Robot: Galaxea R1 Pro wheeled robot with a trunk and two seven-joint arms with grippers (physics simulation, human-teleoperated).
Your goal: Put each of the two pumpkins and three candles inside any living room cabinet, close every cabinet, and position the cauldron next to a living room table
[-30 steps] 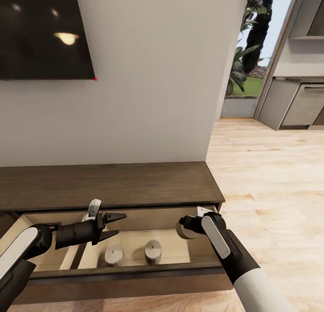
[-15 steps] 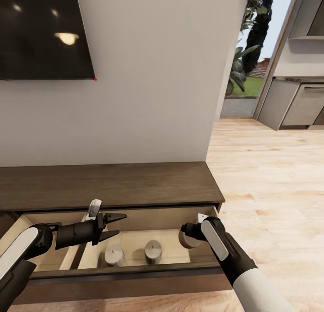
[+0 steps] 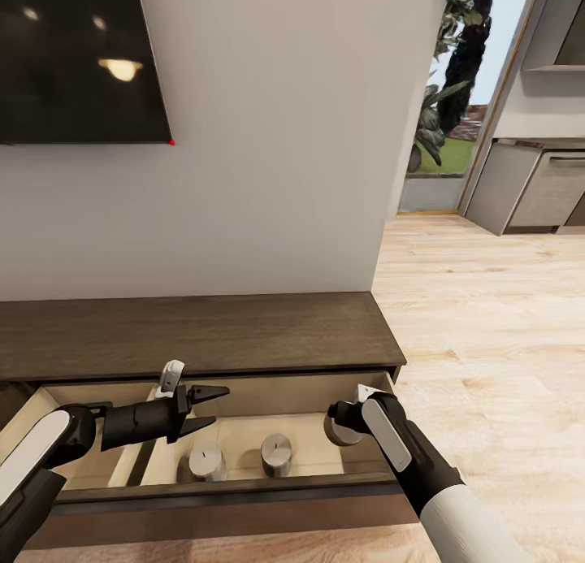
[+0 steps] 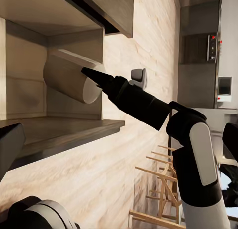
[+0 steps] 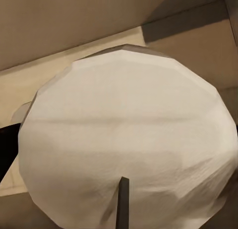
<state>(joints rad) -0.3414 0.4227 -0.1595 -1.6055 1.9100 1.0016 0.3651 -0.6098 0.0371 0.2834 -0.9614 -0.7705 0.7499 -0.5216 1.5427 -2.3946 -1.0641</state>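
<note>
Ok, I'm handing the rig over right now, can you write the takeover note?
Right tool: shut on the third candle, held tilted inside the open drawer at its right end, not yet set down.
Left tool: open and empty, over the drawer's left part.
Two candles stand upright on the drawer floor, side by side and apart.
Done: two candles stowed.
Left: release the third candle, withdraw both arms, push the drawer of the cabinet shut. Pumpkins and cauldron are unaccounted for from here; check them next.
</note>
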